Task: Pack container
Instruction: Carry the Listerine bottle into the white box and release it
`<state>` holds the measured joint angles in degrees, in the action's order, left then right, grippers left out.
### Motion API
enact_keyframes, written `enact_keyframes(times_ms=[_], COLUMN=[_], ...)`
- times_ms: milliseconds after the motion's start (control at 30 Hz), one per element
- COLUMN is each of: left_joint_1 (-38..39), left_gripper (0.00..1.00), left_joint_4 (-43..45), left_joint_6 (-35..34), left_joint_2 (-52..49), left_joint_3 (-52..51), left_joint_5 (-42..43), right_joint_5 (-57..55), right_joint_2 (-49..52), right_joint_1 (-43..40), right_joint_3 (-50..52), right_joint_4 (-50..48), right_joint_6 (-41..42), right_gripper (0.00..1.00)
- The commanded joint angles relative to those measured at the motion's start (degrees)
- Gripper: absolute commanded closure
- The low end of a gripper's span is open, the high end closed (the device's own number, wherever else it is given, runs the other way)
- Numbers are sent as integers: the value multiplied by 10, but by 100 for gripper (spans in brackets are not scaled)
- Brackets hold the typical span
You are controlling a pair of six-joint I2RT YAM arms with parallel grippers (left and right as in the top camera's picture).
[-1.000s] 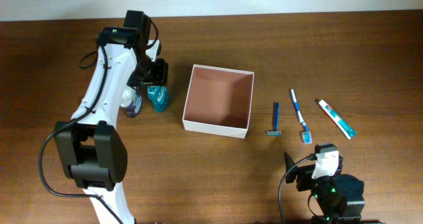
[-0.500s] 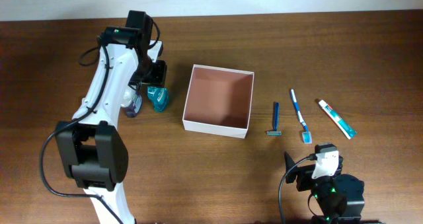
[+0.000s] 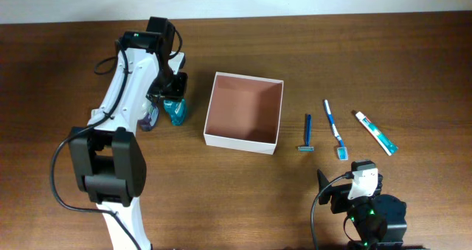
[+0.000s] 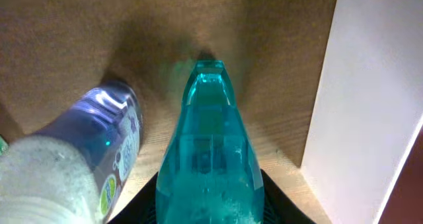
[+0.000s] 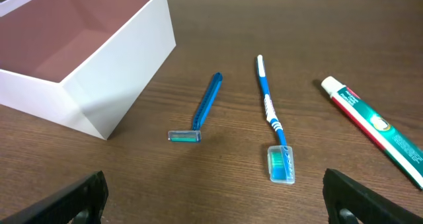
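Observation:
The container [image 3: 242, 140], a square shallow white box with a pinkish-brown inside, sits mid-table and holds nothing. It also shows in the left wrist view [image 4: 370, 85] and the right wrist view [image 5: 119, 72]. My left gripper [image 3: 175, 95] is closed round a teal bottle [image 3: 175, 112] just left of the box; the bottle [image 4: 210, 151] fills the gap between the jaws [image 4: 210, 207]. A purple bottle [image 3: 147, 118] stands beside it [image 4: 99, 145]. My right gripper [image 5: 215, 201] is open and empty, low at the front edge [image 3: 332, 191].
To the right of the box lie a blue razor [image 3: 306, 134] [image 5: 201, 108], a blue-and-white toothbrush [image 3: 334, 128] [image 5: 271, 118] and a toothpaste tube [image 3: 375, 132] [image 5: 373, 128], all in front of my right gripper.
My left arm's wrist has shifted slightly down and toward the near side. The teal bottle stays in about the same spot. The right arm has not moved.

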<state>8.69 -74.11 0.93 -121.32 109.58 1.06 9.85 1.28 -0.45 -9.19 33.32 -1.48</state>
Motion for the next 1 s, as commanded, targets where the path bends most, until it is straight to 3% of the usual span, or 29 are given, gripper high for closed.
enact_keyframes(times_ms=[0,233,400,700,967], left_joint_1=[4,42,101,217,272], left_gripper=[88,92,92,91,90], left_joint_4=[-35,-143,-172,-109,-44], left_joint_6=[4,5,4,-42,-59], left_joint_2=[-3,-3,-3,-34,-115], left_joint_3=[56,238,345,329,329], left_joint_5=[7,7,7,6,6], right_joint_5=[5,5,5,5,5], right_joint_2=[-4,-4,-4,-4,-4], right_joint_1=[-3,-3,-3,-3,-3], right_joint_3=[3,3,3,3,3], right_joint_4=[0,0,0,0,0], right_joint_6=[5,5,5,5,5], right_gripper=[1,1,1,1,1])
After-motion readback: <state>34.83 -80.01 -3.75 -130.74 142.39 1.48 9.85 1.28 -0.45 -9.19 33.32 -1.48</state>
